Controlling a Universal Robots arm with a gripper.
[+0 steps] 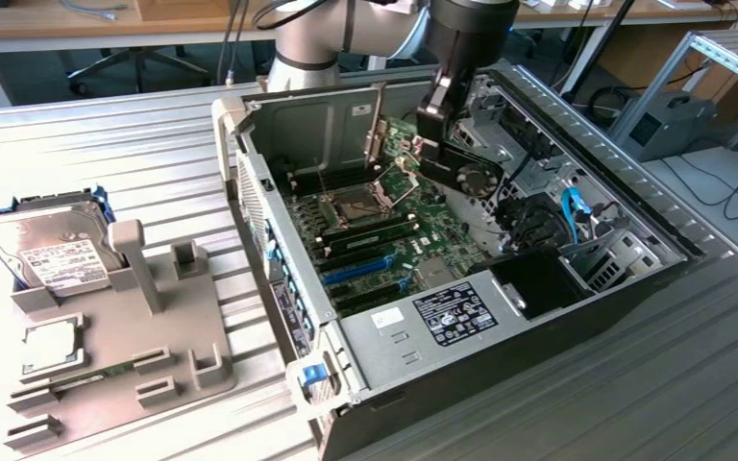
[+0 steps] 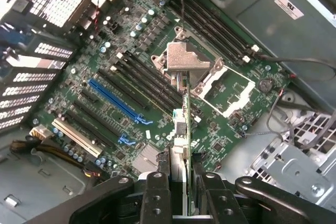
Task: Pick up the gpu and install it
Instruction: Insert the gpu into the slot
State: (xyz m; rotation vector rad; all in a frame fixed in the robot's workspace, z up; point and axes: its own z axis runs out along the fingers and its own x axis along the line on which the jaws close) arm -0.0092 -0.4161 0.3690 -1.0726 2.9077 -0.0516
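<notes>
Centrally, the gripper (image 2: 181,184) stood with its jaws drawn part-way together and clamped on the gpu (image 2: 181,129), one finger (image 2: 157,192) pressed against each flat face of the thin card. Seen edge-on in the wrist view, the card extended away from the jaws, and its silvery metal bracket (image 2: 184,62) sat at the far end. The gpu hung clear above the green motherboard (image 2: 105,72), apart from it, with the long blue expansion slot (image 2: 113,100) to one side and the open CPU socket (image 2: 227,85) to the other. In the exterior view, the gripper (image 1: 437,130) reached down into the open computer case (image 1: 382,336), and the black card (image 1: 446,161) was held upright over the far part of the motherboard (image 1: 407,240). Well apart, at the exterior view's left, a hard drive (image 1: 55,252) with a white label leaned in a grey parts fixture (image 1: 126,355) on the ribbed metal table (image 1: 112,144).
</notes>
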